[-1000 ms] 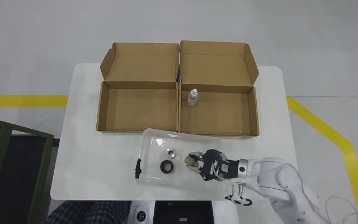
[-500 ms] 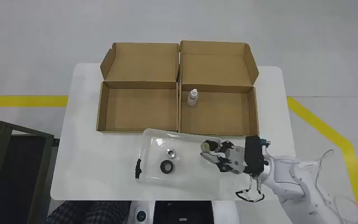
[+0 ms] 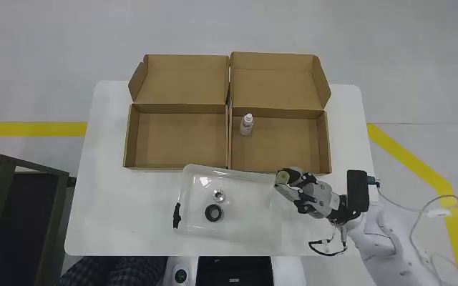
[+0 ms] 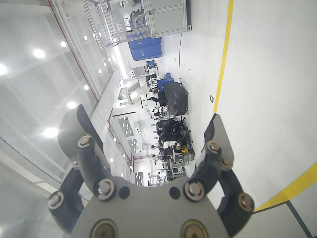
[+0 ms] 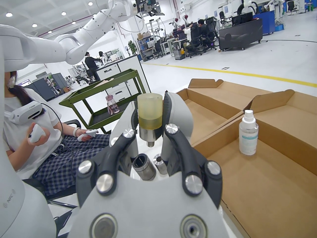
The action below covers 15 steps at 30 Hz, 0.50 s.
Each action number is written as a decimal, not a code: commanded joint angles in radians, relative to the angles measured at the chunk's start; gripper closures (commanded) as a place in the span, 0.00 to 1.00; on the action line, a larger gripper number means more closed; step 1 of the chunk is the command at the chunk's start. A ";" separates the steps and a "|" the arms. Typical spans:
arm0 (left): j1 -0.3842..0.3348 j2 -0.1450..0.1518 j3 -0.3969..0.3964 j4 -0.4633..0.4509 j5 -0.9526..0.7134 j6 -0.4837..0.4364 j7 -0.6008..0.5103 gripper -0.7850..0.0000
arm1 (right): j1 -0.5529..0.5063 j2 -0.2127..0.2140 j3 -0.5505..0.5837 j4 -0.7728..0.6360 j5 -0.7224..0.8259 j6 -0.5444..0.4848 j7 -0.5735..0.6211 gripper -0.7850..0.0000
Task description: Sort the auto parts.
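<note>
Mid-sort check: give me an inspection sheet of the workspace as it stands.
Surface: white table; cardboard boxes open, clear tray in front.
Job's things: black ring, small metal part in tray; yellowish cylinder held.
Clutter: spray bottle upright in right box; black strip at tray's edge.
Grippers: right gripper shut on cylinder; left gripper open, raised.
Cables: black cable loop below right wrist.
Surroundings: green cart, yellow floor line.
</note>
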 commanded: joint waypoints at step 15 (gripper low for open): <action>0.000 0.000 0.000 0.000 0.000 0.000 0.000 0.00 | 0.112 -0.018 -0.064 -0.023 -0.132 0.285 0.230 1.00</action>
